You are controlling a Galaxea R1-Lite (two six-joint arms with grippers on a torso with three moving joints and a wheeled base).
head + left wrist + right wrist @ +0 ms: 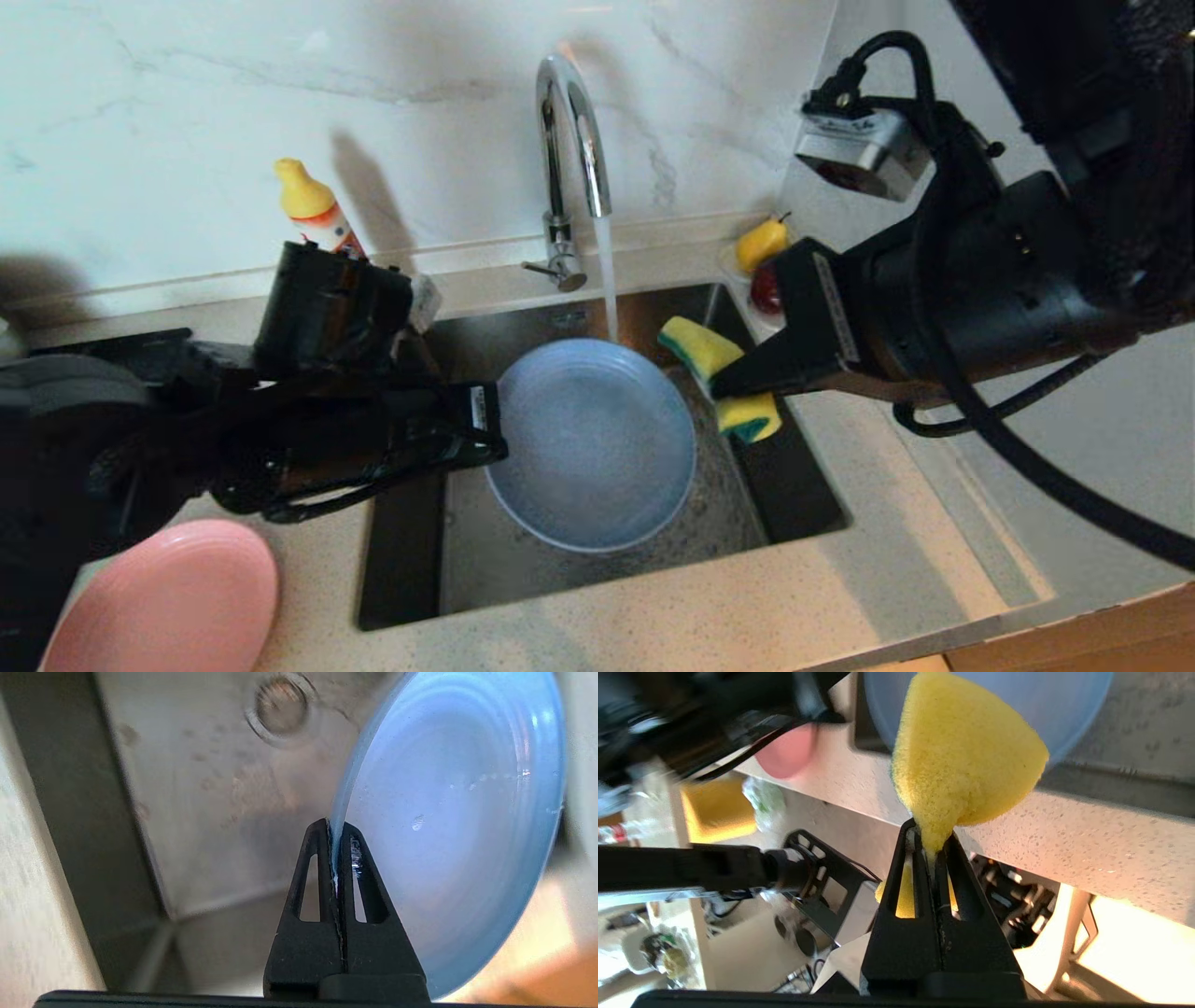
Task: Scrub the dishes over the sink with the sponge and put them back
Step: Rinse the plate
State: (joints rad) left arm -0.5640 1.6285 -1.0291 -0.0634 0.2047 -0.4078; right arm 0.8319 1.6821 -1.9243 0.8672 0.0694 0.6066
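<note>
Midway, by the look of things: light-blue plate (590, 443) held tilted over the sink (747, 509) by its rim, clamped in the left claw (495, 425), with water from the tap (571, 121) running down at its far edge. Sponge (717, 373) pinched and folded in the right claw (724, 383), just beside the plate's right rim, whether touching cannot be told. Scrubbing judged as only starting or about to start. Pink plate (168, 597) waiting on the tabletop (653, 616) at the left, probably unwashed. Teal bowl nowhere in view. Putting back all left to do.

Glossy blue plate (591, 443), porous foam sponge (719, 378), brushed-steel sink (523, 560).
</note>
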